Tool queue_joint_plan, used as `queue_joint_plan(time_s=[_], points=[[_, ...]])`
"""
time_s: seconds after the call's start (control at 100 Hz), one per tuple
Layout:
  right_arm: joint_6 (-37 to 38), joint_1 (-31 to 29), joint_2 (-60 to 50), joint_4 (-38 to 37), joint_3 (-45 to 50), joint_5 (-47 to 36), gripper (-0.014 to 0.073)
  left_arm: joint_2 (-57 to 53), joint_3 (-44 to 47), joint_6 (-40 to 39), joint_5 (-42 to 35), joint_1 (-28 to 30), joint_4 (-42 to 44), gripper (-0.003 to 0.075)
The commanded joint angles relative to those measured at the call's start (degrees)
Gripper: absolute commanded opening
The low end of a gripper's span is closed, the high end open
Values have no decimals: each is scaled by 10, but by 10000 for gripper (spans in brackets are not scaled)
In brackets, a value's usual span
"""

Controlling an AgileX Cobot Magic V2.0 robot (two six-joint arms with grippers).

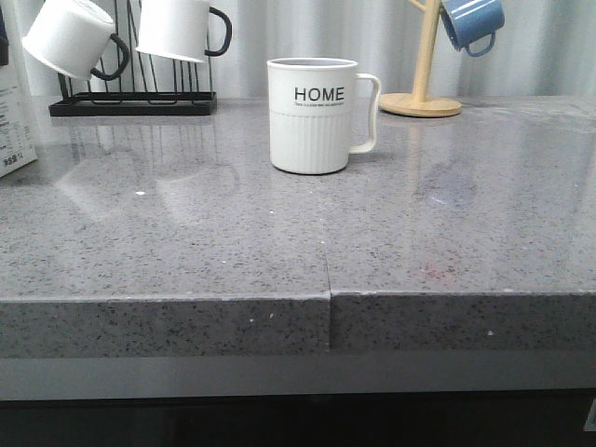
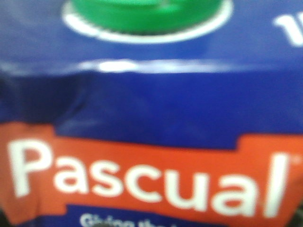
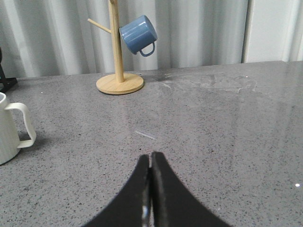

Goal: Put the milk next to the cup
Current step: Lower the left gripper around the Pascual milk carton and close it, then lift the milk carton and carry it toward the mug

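Jaws of our right gripper [image 3: 150,189] are pressed together, empty; our left jaws are mostly open; whether they are moving cannot be told. Milk [image 1: 13,112] stands at the counter's [image 1: 419,242] left edge, well apart from the cup [image 1: 312,116].

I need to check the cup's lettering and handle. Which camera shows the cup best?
The front view: the cup shows whole, upright on the counter, with "HOME" readable and its handle to the right. The right wrist view catches only its handle and an edge of its body at the frame border. The left wrist view shows none of it, only the milk.
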Motion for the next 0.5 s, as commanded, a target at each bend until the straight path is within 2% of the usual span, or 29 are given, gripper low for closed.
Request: queue_joint_plan(time_s=[0.0, 0.06, 0.15, 0.49], points=[[0, -3, 1, -7, -15, -41, -122, -14, -19, -1, -52, 0, -4, 327], [0, -3, 1, -7, -15, -41, -122, -14, -19, 0, -52, 0, -4, 194], [0, -3, 1, -7, -15, -41, -122, -17, -19, 1, -60, 0, 19, 70], [0, -3, 1, -7, -15, -41, -122, -85, -23, 2, -76, -14, 7, 64]])
